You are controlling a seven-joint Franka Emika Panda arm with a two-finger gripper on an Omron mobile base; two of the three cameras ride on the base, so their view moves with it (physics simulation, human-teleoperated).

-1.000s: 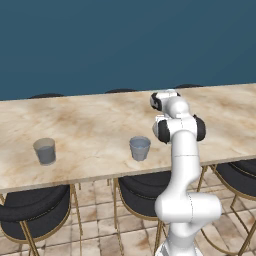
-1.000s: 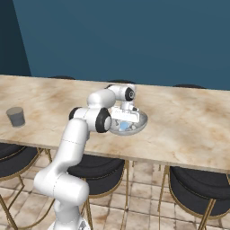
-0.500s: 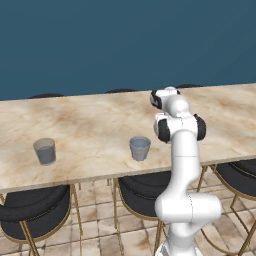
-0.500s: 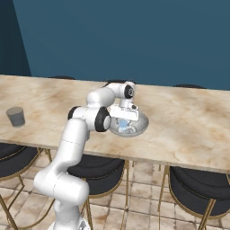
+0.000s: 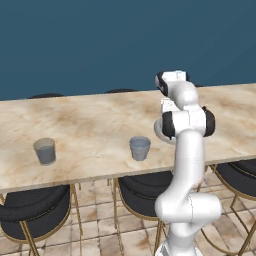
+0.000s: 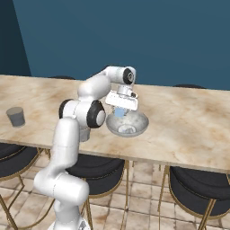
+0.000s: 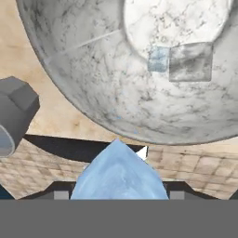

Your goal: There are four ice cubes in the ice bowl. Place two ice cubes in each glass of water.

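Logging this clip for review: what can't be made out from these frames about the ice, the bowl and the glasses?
- Cube count in the ice bowl: hand view shows two ice cubes inside; the frame edge crops the bowl.
- Gripper fingertips: hidden by the held ice cube.
- Ice bowl in left base view: mostly behind the arm.
- Glass contents: too small.

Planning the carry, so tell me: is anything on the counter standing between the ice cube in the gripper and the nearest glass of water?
Nothing visible does. The gripper holds an ice cube above the ice bowl. The nearest glass stands beside the arm on the counter, with only bare marble between bowl and glass.
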